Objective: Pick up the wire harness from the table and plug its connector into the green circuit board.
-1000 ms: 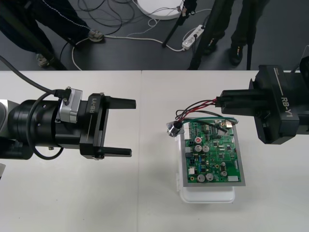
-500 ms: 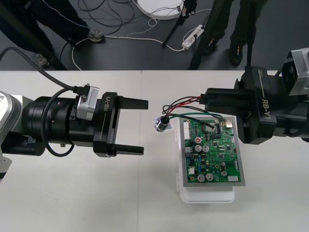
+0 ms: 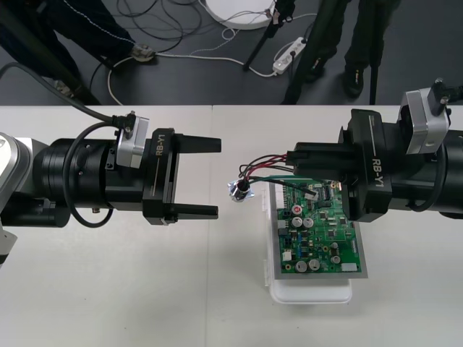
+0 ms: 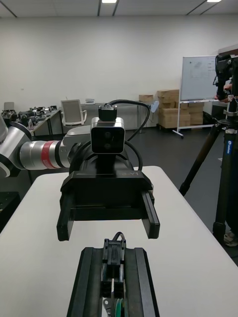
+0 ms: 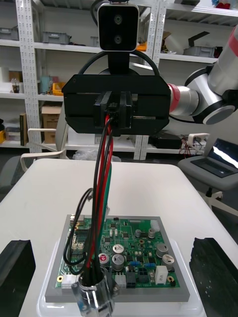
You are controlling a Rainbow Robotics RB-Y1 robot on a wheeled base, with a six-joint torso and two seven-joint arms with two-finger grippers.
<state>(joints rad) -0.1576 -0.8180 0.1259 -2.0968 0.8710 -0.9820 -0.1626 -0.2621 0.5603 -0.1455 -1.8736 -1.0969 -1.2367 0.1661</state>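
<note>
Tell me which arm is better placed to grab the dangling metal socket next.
Left. The left gripper is open and points straight at the socket, which hangs just off its fingertips near the board. The right gripper is shut on the plug, wires trailing from it.

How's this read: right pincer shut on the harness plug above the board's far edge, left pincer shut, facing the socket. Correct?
One error: the left pincer is open; the front view shows its fingers far apart. The right pincer is shut on the harness plug above the board's far edge, and the left faces the socket.
</note>
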